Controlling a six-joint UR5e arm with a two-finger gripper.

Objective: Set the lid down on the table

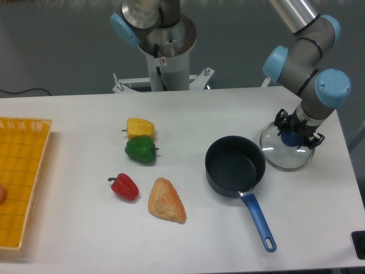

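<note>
The round glass lid (285, 157) with a thin metal rim is at the right side of the white table (188, 108), just right of the saucepan. My gripper (293, 137) comes down from above and is shut on the lid's blue centre knob (292, 138). The lid looks slightly tilted and sits at or just above the tabletop; I cannot tell whether it touches. The gripper hides most of the knob.
A dark saucepan (235, 165) with a blue handle (258, 220) stands left of the lid. Yellow (140, 128), green (141, 150) and red (124, 186) peppers and a pastry (166, 200) lie mid-table. A yellow mesh tray (20, 177) is at the left edge. The robot base (162, 51) is behind.
</note>
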